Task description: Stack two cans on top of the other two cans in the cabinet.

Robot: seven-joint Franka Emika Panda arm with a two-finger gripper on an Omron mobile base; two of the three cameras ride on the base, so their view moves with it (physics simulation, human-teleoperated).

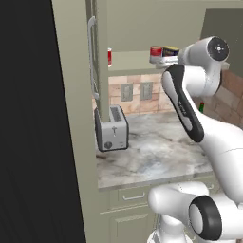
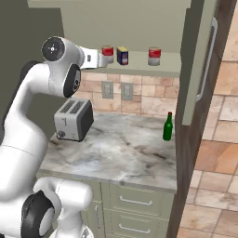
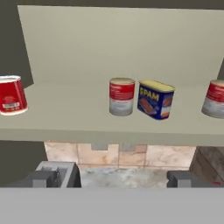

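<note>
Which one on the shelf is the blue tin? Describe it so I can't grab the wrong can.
Look at the open wall cabinet above the counter, on its single shelf. Near the middle stand two items side by side. The blue tin is the squat, boxy one with a yellow top, right of a round red-and-grey can.

Light is even and soft, with no glare. The cabinet (image 3: 118,52) back wall is brightest toward twelve o'clock, shading darker at nine. Everything renders slightly soft, edges undistorted.
</note>
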